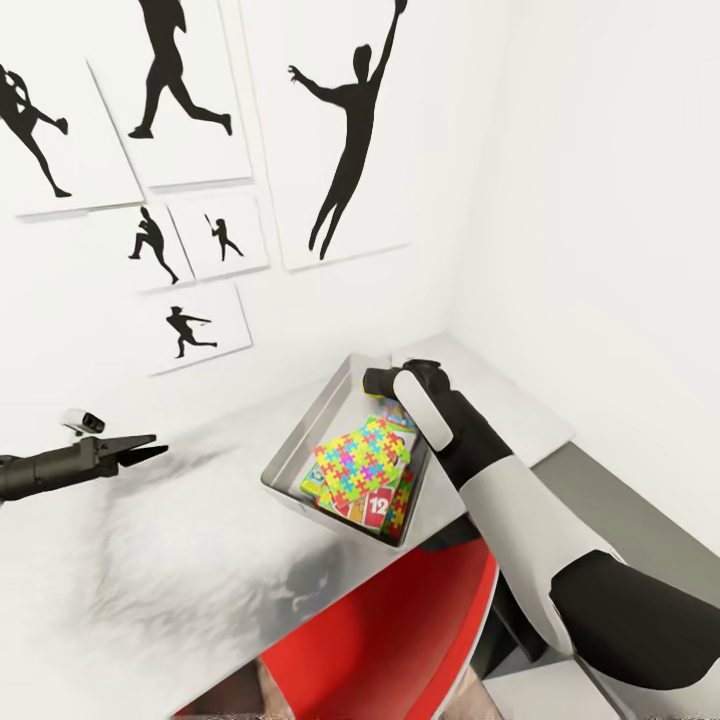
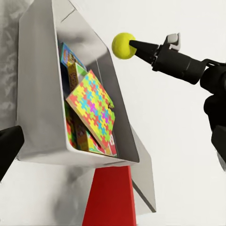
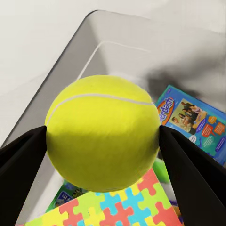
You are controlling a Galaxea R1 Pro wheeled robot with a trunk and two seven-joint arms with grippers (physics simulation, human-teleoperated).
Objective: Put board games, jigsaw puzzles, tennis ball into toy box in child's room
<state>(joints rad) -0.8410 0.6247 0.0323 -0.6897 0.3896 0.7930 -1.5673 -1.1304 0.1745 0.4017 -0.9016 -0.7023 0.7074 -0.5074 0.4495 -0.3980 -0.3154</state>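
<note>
The yellow-green tennis ball [image 3: 103,136] is clamped between the black fingers of my right gripper [image 3: 103,141]. In the left wrist view the tennis ball [image 2: 123,45] hangs just above the far rim of the light grey toy box [image 2: 37,94]. The toy box [image 1: 300,450] stands on the pale table [image 1: 140,570]. Inside it a jigsaw puzzle [image 1: 362,462] lies on top of printed board games [image 1: 378,505], with a blue board game [image 3: 193,120] beside it. My left gripper [image 1: 150,447] hovers open over the table, well left of the box.
A red chair [image 1: 400,620] sits under the table's front edge, below the box. Baseball-player silhouette posters [image 1: 340,130] hang on the white wall behind. The room corner lies just beyond the box. A lower dark grey table section [image 1: 640,520] runs to the right.
</note>
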